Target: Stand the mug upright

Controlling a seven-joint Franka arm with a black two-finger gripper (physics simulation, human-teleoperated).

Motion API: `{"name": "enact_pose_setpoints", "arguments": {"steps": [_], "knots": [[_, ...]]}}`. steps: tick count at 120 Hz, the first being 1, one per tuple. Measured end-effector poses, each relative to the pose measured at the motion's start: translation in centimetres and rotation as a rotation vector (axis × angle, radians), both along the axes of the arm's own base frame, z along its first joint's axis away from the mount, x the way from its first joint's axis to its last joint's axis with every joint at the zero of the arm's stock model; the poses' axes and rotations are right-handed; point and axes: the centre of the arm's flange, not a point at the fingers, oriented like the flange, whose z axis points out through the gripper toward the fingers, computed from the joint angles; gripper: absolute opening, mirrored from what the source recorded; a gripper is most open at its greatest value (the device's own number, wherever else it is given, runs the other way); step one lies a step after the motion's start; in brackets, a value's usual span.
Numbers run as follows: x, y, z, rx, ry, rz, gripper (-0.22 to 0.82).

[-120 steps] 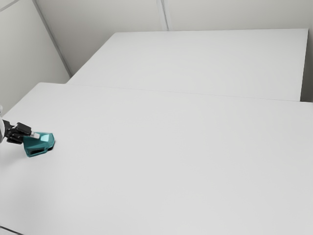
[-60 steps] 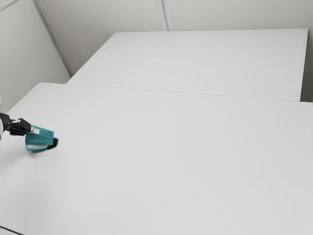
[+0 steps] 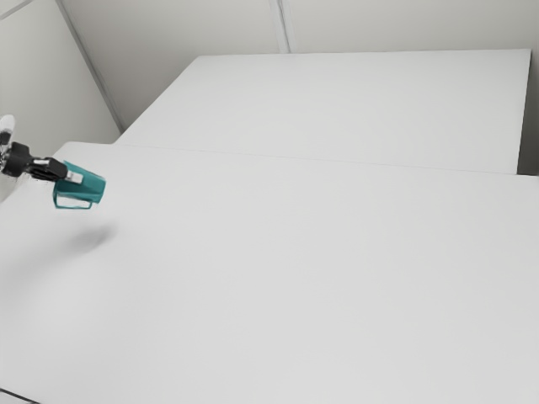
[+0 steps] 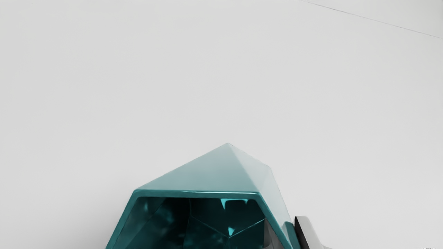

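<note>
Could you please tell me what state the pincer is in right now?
Pincer: closed on the wall of the teal mug, one finger inside and one outside, holding it above the table.

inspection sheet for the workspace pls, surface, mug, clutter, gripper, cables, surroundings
surface: plain pale table, with a soft shadow below the mug
job's things: teal mug, held off the table, tilted, not upright; its mouth faces the gripper, its handle is on the underside in the exterior view
clutter: nothing seen
gripper: black gripper shut on the mug's wall, one finger inside, the other outside
cables: thin dark line at the exterior view's lower left corner; cannot tell whether it is a cable
surroundings: pale walls, another pale surface beyond the table
</note>
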Motion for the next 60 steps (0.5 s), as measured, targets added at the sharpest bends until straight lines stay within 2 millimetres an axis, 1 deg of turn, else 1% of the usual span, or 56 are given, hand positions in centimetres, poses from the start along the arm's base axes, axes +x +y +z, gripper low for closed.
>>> {"name": "enact_pose_setpoints", "arguments": {"steps": [10, 22, 35, 47, 53, 60], "knots": [[2.2, -3.5, 1.7, 0.068, 0.009, -0.08, -0.17], [4.6, -7.6, 2.7, 0.15, 0.042, -0.17, -0.17], [6.8, -12.9, 4.1, 0.26, 0.087, -0.273, -0.17], [7.7, -18.0, 5.8, 0.367, 0.131, -0.357, -0.17], [8.0, -20.7, 5.8, 0.411, 0.162, -0.396, -0.17], [7.8, -23.5, 5.4, 0.449, 0.201, -0.43, -0.17]]}}
